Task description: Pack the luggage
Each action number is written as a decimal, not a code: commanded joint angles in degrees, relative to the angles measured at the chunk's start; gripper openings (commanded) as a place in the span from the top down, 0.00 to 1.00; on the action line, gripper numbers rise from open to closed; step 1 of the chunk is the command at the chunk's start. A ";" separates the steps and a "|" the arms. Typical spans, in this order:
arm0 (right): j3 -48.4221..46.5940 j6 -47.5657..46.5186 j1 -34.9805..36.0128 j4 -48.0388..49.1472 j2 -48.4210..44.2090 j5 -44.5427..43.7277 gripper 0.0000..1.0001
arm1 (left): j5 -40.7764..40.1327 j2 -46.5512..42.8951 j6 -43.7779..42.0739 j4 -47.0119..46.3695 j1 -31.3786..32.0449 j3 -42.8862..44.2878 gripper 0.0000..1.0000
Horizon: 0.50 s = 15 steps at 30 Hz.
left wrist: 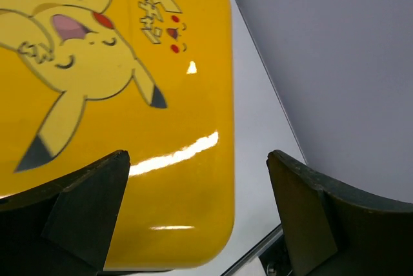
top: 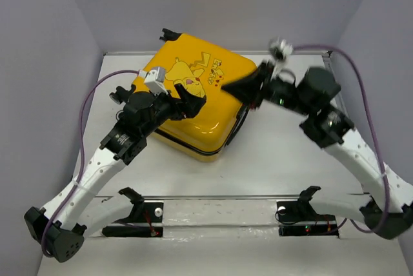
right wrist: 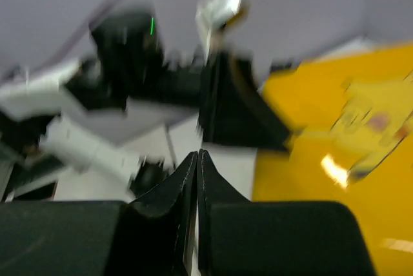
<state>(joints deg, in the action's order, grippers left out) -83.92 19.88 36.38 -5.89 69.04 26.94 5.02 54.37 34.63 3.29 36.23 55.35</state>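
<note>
The luggage, a yellow hard-shell case with a Pikachu cartoon, lies closed and flat on the white table, cartoon side up. My left gripper hovers over its middle, open. In the left wrist view the fingers stand wide apart over the glossy shell and its rounded corner. My right gripper is at the case's right edge, shut with nothing between its fingers. The blurred right wrist view shows the fingertips pressed together, with the yellow luggage to the right.
A metal rail with two black clamps runs along the near table edge. Grey walls close in on the left, back and right. Purple cables loop from both arms.
</note>
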 commanded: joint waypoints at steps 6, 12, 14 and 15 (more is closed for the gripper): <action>51.38 3.67 28.47 10.81 -18.94 -34.05 0.64 | 10.44 -23.85 -0.18 9.62 -16.80 -15.70 0.01; 57.64 3.15 29.10 20.97 -11.48 -37.57 0.37 | 14.32 -28.43 4.91 8.23 -17.16 -26.95 0.07; 57.20 2.54 29.10 22.76 -8.84 -39.42 0.37 | 14.84 -29.23 8.16 7.00 -17.16 -29.24 0.16; 56.59 1.49 29.10 24.85 -6.39 -41.16 0.37 | 15.46 -29.75 9.04 5.78 -17.16 -31.16 0.18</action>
<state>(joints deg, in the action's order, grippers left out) -26.17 23.31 65.23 4.86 57.89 -5.89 15.68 26.33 38.13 11.11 19.38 29.36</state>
